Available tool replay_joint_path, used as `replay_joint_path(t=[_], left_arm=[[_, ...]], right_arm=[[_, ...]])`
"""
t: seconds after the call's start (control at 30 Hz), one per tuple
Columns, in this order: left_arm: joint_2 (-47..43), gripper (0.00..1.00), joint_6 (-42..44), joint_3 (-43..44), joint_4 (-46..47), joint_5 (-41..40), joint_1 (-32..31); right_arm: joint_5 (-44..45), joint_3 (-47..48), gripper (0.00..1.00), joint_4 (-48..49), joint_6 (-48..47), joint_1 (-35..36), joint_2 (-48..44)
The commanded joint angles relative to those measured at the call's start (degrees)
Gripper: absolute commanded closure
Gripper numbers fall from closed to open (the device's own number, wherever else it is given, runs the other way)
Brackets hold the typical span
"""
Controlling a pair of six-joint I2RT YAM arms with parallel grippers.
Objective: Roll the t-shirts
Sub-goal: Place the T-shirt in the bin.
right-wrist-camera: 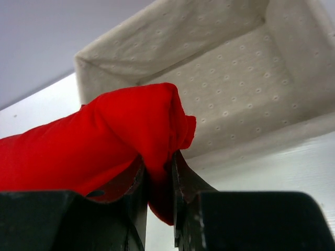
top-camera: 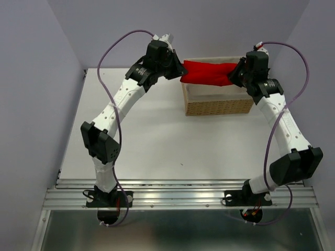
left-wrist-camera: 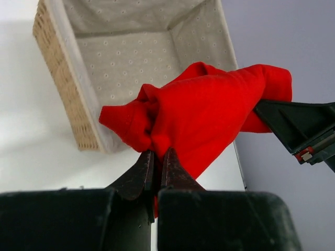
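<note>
Red cloth, a rolled t-shirt (top-camera: 209, 73), hangs above the wicker basket (top-camera: 217, 107) on the white surface (top-camera: 146, 130), strung between the left claw (top-camera: 181, 72) and right claw (top-camera: 235, 76). Left wrist view: that claw pinches one bunched end. Right wrist view: its fingers clamp the other end.

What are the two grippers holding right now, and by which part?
Both hold the rolled-up bright red cloth t-shirt above the lined wicker basket: the left gripper pinches one end, the right gripper the other.
</note>
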Motion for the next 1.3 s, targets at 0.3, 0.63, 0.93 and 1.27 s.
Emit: replay_joint_path(t=[0.3,0.63,0.93,1.27], left_arm=[[22.8,1.00,1.6,23.4,5.6,-0.3,-2.9],[30.2,1.00,3.0,25.3,6.9,-2.1,-5.7],[32.6,1.00,3.7,23.1,5.2,-1.7,-6.0],[34.8,1.00,6.0,22.0,3.5,-3.6,-6.1]], right_arm=[[1.9,10.2,0.99,2.3,-8.1,-9.6,16.0],[3.0,9.5,0.99,1.8,-10.1,-10.2,23.4],[0.7,6.2,0.99,-0.8,-11.6,-10.2,24.0],[-0.1,10.9,0.99,-5.4,-12.6,-10.2,29.6]])
